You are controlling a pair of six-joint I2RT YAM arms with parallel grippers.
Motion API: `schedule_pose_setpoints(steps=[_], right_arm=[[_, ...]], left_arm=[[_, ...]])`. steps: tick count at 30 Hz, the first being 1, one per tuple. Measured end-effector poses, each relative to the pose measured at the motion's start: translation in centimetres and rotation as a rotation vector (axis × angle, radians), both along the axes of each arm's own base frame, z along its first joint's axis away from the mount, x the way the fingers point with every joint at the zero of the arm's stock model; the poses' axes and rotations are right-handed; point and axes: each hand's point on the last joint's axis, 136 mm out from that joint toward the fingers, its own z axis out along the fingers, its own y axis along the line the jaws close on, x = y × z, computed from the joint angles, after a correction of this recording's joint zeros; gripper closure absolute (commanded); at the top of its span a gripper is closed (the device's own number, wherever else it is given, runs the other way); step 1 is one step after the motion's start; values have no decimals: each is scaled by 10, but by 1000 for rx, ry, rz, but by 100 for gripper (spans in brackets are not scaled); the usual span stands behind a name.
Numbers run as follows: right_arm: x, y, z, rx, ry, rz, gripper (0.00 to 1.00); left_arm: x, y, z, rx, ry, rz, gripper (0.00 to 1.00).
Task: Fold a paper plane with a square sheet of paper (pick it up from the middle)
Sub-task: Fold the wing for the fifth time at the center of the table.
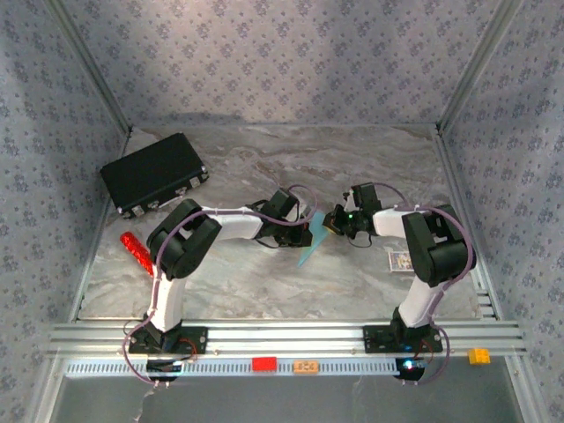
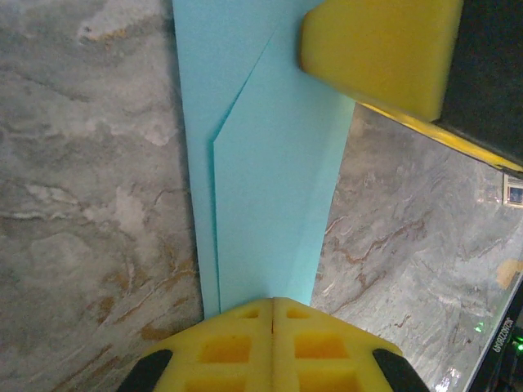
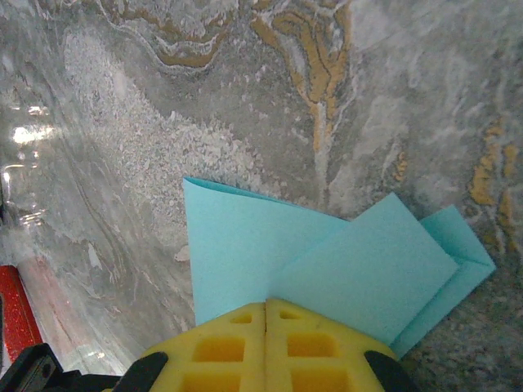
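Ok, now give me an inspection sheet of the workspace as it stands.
Surface: marbled table, glossy.
Job's things: cyan paper, partly folded, held between both claws.
Clutter: black case far left; red stick beside the left arm; small card by the right arm.
Claws: left claw and right claw both shut on the paper.
Cables: purple cables loop along both arms.
Surroundings: patterned walls; metal rail at near edge.

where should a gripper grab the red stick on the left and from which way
Probably at its middle, from straight above: the red stick lies flat on the table, slim and slanted, so jaws set across its narrow width should fit.
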Motion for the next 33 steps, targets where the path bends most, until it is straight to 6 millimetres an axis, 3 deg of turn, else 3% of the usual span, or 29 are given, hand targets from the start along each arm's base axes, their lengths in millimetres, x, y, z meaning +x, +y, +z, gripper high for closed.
schedule_pose_setpoints(steps=[9,18,22,26,33], right_arm=[[0,0,0,3,-6,-1,97],[1,0,0,8,-9,1,97],[1,0,0,13,-10,2,97],[1,0,-1,17,-14,2,97],[1,1,0,26,-18,7,98]], left_arm=[[-1,0,9,36,12,-36,98],[7,-29,34,-40,-15,-79,98],[8,-36,22,-30,-1,-87,98],[4,-30,2,14,35,-86,98],[0,-25,0,10,-6,-100,97]])
